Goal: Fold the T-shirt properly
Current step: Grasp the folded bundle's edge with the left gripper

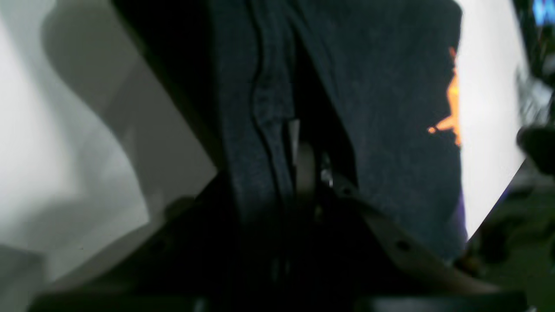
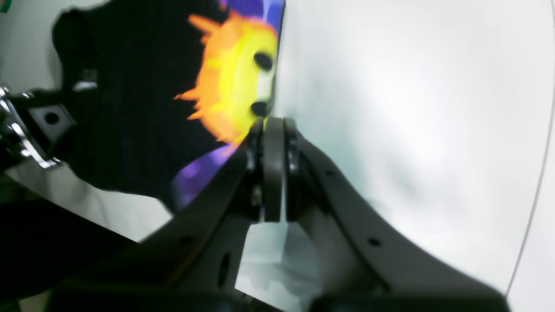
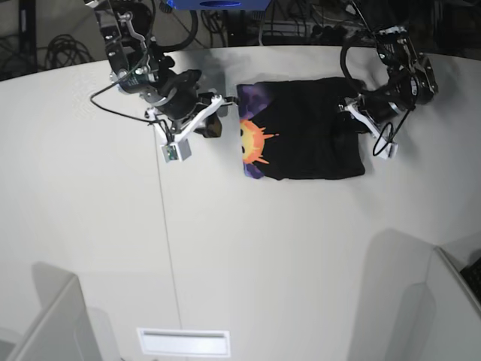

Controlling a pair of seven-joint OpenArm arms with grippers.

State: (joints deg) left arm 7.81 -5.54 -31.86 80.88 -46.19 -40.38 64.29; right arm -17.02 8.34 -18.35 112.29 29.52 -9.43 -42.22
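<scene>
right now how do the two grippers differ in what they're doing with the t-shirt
The left gripper sits at the T-shirt's plain black edge, its jaws closed on folds of the dark cloth in the left wrist view. The right gripper is at the opposite edge, beside the orange sun print, its jaws pressed together with no cloth visibly between them. Both hover well above the white table, at the shirt's ends.

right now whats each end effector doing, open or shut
Left end effector: closing on a fold of the shirt; grip cannot be told.
Right end effector: shut, empty, beside the shirt.
</scene>
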